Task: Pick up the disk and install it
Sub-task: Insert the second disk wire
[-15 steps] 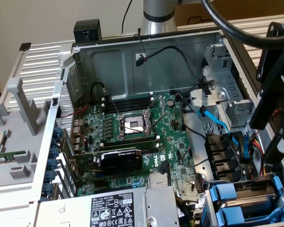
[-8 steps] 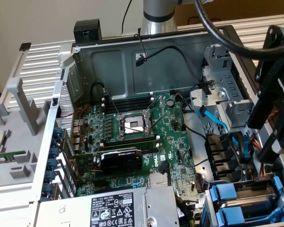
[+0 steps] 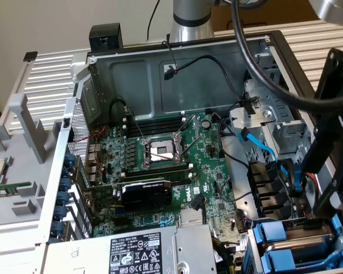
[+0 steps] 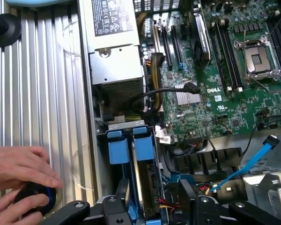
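End effector [image 4: 155,213] hangs nose-down — jaws spread wide, black fingers [image 4: 116,208] well apart — over at the exterior view's right edge.

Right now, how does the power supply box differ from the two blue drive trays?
The power supply box is silver metal; the blue drive trays are bright plastic. The box carries a black-and-white warning label; the trays' fronts show none. The box is one wide block; the trays are two narrow ones. Both sit inside the open case beside the motherboard.
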Robot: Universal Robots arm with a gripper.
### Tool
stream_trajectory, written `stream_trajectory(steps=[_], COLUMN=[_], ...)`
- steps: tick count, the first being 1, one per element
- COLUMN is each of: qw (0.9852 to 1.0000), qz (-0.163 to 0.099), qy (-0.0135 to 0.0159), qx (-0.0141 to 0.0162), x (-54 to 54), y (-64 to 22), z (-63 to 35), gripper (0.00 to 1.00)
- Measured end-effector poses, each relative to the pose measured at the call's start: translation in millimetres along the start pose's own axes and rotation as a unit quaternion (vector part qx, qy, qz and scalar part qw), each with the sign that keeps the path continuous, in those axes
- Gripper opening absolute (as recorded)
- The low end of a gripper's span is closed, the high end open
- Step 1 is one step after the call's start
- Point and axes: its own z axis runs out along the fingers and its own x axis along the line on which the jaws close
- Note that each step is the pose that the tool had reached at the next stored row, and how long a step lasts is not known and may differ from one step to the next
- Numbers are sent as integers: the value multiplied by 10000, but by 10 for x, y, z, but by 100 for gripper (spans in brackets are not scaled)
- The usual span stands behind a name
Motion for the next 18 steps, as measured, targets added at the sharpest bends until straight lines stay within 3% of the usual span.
stream_trajectory(steps=[2,6,7,12,16,18], qw=[10000,9996,9995,9993,9988,9986], qz=[2,14,21,92,130,154], qy=[-51,-281,-305,-352,-458,-494], qx=[-9,-46,-50,-56,-73,-78], x=[28,35,37,46,48,48], y=[-9,-12,-14,-13,-5,-4], z=[20,34,44,113,143,160], gripper=[54,54,54,54,54,54])
